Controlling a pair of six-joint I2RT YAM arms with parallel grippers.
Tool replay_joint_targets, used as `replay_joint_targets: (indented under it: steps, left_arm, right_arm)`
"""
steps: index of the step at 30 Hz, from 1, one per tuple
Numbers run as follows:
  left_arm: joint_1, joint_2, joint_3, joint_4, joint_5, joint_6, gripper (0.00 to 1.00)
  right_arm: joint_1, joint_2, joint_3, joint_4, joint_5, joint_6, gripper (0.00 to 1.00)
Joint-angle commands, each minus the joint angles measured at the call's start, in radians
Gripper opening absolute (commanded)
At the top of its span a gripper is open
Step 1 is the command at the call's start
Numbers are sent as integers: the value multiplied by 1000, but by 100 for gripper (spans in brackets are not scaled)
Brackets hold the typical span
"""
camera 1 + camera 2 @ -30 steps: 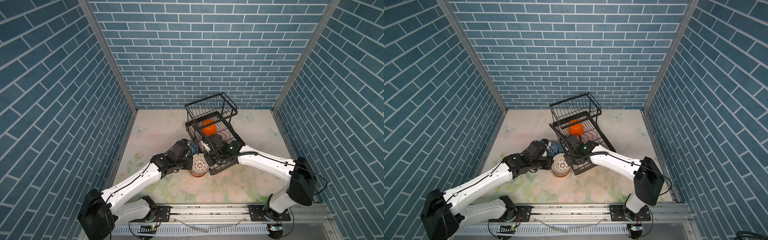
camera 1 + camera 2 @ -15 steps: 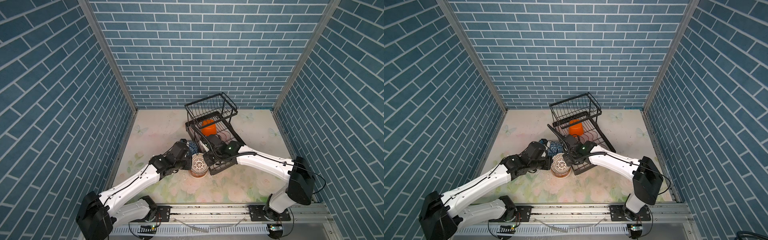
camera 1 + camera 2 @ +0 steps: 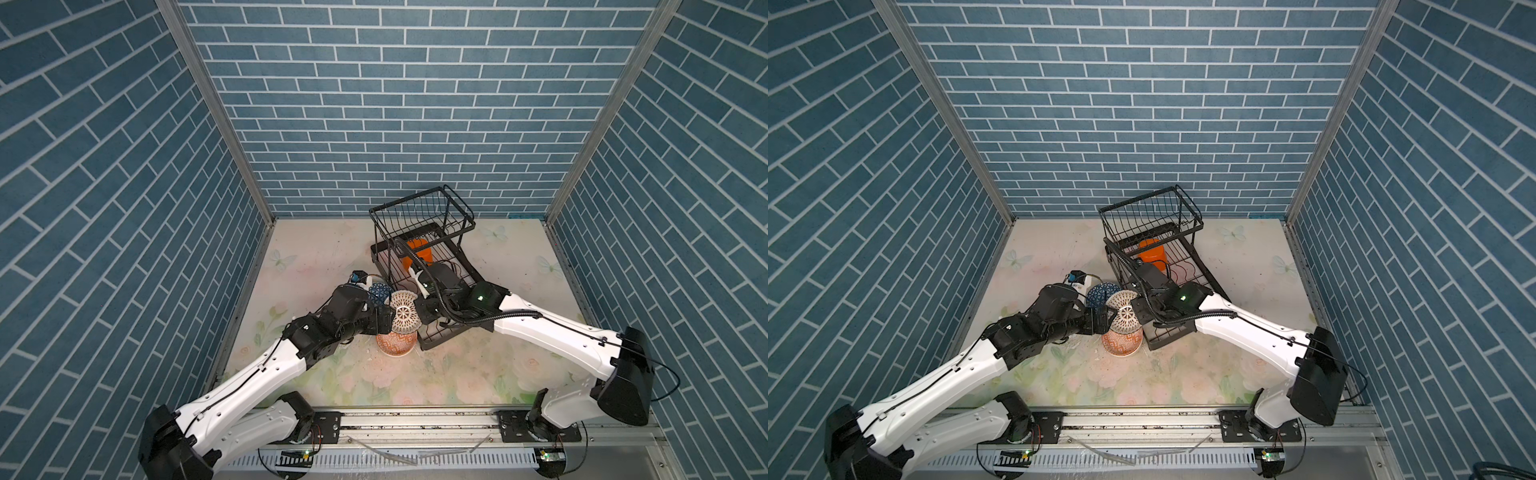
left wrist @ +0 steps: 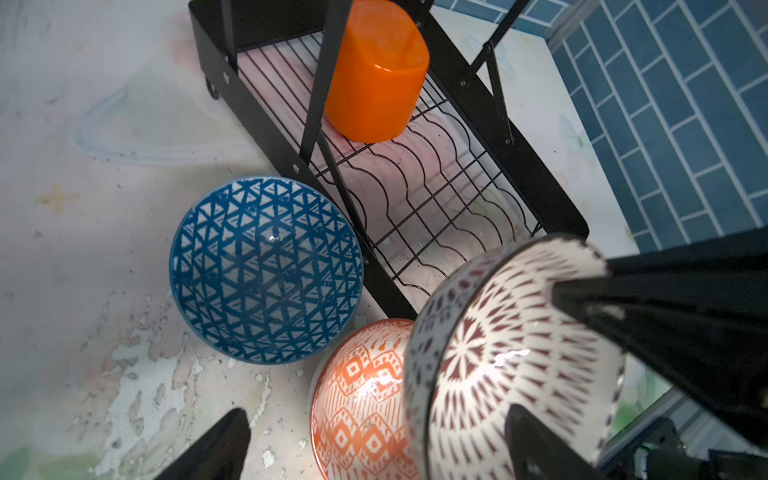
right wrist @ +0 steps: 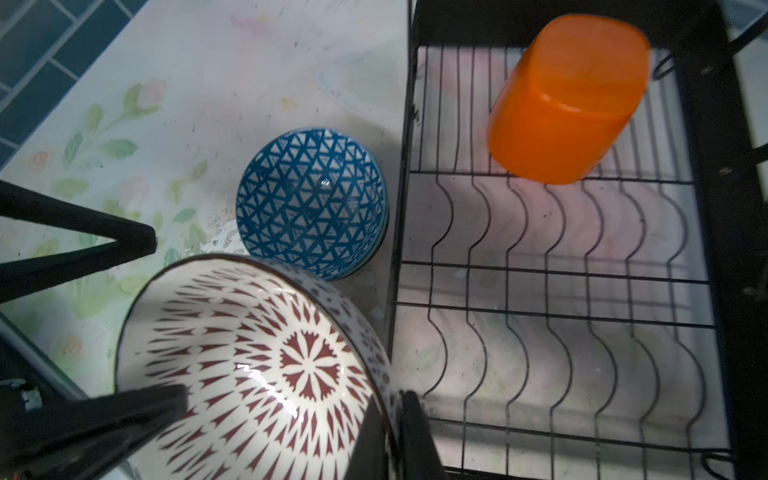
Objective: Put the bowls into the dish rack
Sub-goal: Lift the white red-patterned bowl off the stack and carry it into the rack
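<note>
Reaches inward with both arms, stretched low and forward, wrists nearly meeting at the middle. Holds left tool spread wide, one finger each side of the rim of a bowl. Pinches that same rim with right tool, clamped tight.
</note>
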Motion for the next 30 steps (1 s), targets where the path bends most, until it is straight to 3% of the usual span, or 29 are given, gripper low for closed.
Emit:
replay_joint_targets:
  steps: [1,5,10,19,30]
  left_arm:
    - [-3,-16,-26,61,-19,10,100]
    - [-1,-19,-42,92,-11,23,100]
    - [-1,-31,-67,131,-12,29,100]
    - [4,-74,-117,185,-19,33,100]
    - [12,-83,-142,212,-24,35,100]
  right_arm:
    - [3,-41,18,-25,180,-29,0]
    - [-3,-52,2,-59,331,-70,0]
    - [-47,-59,-58,-42,439,-94,0]
    - [-131,-39,-159,75,540,-159,0]
    - [-171,99,-178,315,701,-371,0]
